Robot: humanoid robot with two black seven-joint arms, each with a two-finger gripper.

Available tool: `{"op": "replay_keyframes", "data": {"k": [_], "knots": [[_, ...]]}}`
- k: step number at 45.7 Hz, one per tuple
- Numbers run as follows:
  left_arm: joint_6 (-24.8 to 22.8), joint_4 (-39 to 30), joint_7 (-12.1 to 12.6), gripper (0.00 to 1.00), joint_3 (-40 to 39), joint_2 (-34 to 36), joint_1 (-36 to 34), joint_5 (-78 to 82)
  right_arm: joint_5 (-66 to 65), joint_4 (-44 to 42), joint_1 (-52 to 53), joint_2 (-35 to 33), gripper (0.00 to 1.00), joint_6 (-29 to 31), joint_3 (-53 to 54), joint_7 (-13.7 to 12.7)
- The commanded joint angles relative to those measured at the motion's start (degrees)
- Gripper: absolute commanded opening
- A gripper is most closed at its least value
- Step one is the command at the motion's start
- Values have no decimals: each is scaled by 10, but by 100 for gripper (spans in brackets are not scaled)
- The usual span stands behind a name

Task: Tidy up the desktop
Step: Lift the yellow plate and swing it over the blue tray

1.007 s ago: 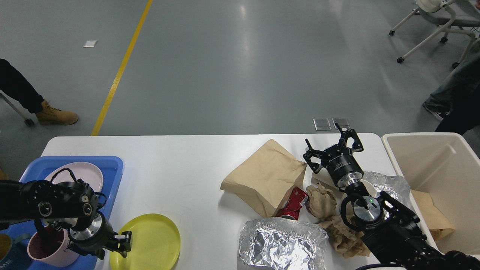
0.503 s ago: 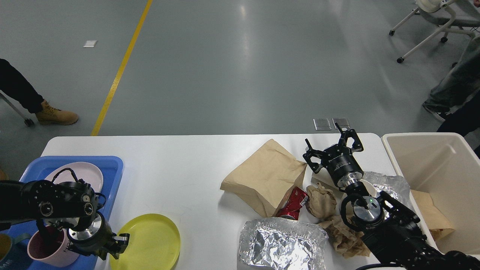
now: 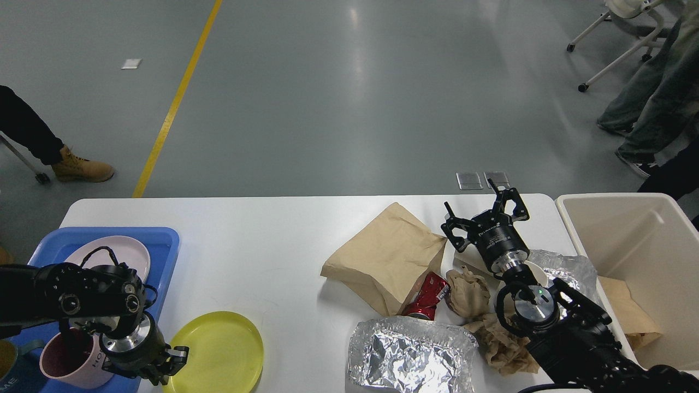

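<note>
Shifted slightly since earlier, left tool [image 3: 176, 364] nips one yellow plate [image 3: 218, 352]; right tool [image 3: 485, 214] gapes wide, holding nothing.

The surface [image 3: 262, 245] is plain white. At its left a blue tray [image 3: 164, 240] carries a pale pink plate [image 3: 123, 252] and a pink mug [image 3: 63, 363] with a darker, wine-coloured inside. Beside the tray lies a yellow plate [image 3: 224, 352] — bright, unpatterned. Toward the right sit a tan paper bag [image 3: 390, 254], a red can [image 3: 428, 297] with a little white marking, crumpled brown paper [image 3: 469, 292] and a shiny silver foil tray [image 3: 409, 355] — creased all over. The bin [image 3: 644, 245] at the far right is beige. Both arms are black, each with a silver ring behind its claw. The floor [image 3: 327, 98] is grey-green with a yellow line [image 3: 177, 98].
</note>
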Motion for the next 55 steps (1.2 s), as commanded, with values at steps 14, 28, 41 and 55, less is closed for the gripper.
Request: {"op": "replay_keyframes", "data": {"k": [14,28,41,55], "knots": [[-30,0,3,0,-2,1,0,-6,0,0,0,0,100,0,0,0],[-58,-1,10,0,-14,5,-10,-9,0,0,0,0,100,0,-1,0],[-114,-1,9,0,-13,26,-82,-33,0,-1,0,0,100,0,0,0],[-158,-1,10,0,-12,41,-141,-39,0,-1,0,-1,100,0,0,0]]}}
